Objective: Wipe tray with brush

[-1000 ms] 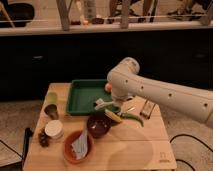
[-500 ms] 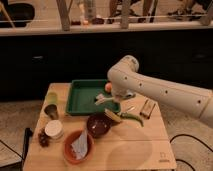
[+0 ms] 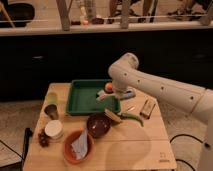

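Observation:
The green tray (image 3: 85, 102) lies at the back middle of the wooden table. My arm reaches in from the right and bends down, so my gripper (image 3: 115, 95) hangs at the tray's right rim. It is shut on the brush (image 3: 103, 96), whose pale handle slants from the fingers down into the tray's right part. I cannot make out its dark head. A small orange ball (image 3: 108, 87) sits at the tray's back right corner, just beside the gripper.
In front of the tray stand a dark bowl (image 3: 98, 124) and an orange bowl (image 3: 70, 150) holding a white scrap. A green chili (image 3: 132, 118), yellowish sticks (image 3: 113, 115) and a brown block (image 3: 146, 107) lie to the right. A green cup (image 3: 51, 99) and white cup (image 3: 53, 130) stand left.
My gripper has moved only a little, staying at the tray's right rim. The objects on the table have stayed where they were.

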Controlling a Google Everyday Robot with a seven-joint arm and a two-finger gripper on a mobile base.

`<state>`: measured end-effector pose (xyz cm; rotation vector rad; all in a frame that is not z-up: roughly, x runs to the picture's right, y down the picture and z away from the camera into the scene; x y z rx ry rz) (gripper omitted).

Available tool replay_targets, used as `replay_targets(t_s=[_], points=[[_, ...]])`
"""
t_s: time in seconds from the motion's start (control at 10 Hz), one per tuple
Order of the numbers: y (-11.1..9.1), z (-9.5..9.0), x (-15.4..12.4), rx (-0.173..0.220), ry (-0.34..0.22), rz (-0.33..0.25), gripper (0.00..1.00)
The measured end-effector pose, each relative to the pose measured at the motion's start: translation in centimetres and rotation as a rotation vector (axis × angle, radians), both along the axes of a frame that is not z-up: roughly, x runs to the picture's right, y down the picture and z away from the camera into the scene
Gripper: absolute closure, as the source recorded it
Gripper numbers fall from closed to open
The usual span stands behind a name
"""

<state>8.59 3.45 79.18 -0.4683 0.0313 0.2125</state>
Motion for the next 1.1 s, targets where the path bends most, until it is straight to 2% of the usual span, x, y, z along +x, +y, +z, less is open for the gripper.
replay_targets(t_s=[0.6,1.1], points=[[-2.3,3.5,2.6,0.016,0.021,0.034,0.97],[-3.9,6.0,3.8,0.049,0.028,0.041,0.97]])
